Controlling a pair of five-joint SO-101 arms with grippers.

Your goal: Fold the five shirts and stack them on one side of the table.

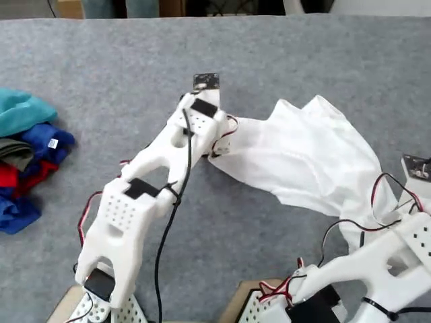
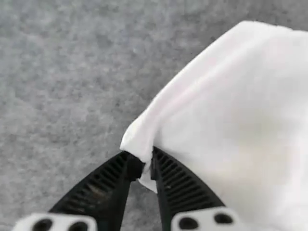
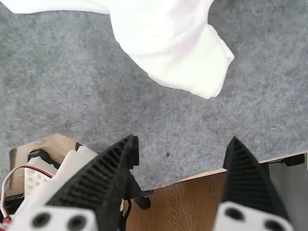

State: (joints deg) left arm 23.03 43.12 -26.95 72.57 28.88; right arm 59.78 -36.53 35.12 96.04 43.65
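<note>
Spreading stage: left gripper (image 2: 142, 166) pinches the white shirt (image 1: 310, 155) by its edge, right of centre on the tabletop (image 1: 269, 54); right gripper (image 3: 182, 147) gapes empty over the near edge; next, it likely must seize the shirt's loose end.

Worktop cover: grey felt-like cloth (image 1: 316, 47), spread edge to edge.
Near edge: brown wood (image 3: 187, 204) bare past the cloth.
Light: even, with soft shadows.
</note>
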